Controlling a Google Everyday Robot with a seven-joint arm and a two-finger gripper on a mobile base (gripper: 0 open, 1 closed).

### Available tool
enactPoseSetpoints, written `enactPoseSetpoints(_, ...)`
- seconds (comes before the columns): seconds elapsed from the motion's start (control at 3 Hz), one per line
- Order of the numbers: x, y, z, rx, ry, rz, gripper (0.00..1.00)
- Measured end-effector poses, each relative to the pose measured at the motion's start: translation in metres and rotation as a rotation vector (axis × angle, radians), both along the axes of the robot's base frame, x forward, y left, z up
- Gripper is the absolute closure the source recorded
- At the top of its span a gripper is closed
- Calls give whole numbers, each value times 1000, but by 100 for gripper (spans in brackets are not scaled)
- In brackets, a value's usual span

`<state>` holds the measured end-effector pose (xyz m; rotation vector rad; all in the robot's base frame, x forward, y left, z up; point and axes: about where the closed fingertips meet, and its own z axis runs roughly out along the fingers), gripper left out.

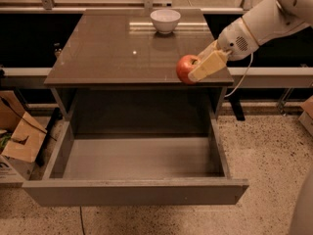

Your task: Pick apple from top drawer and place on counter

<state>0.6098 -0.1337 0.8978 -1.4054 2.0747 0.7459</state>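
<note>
The red apple is held in my gripper, whose cream fingers are shut on it. The arm comes in from the upper right. The apple hangs just in front of the right part of the glossy dark-brown counter's front edge, higher than its top. The top drawer stands pulled open below, its grey floor bare.
A white bowl sits at the back of the counter. A cardboard box stands on the floor left of the drawer. A cable hangs down at the counter's right side. Speckled floor lies to the right.
</note>
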Motion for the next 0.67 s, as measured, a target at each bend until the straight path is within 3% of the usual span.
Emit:
enactPoseSetpoints(0.33,37,-4,21,20,-9,-210,100)
enactPoseSetpoints(0.67,62,-1,13,24,13,-359,100)
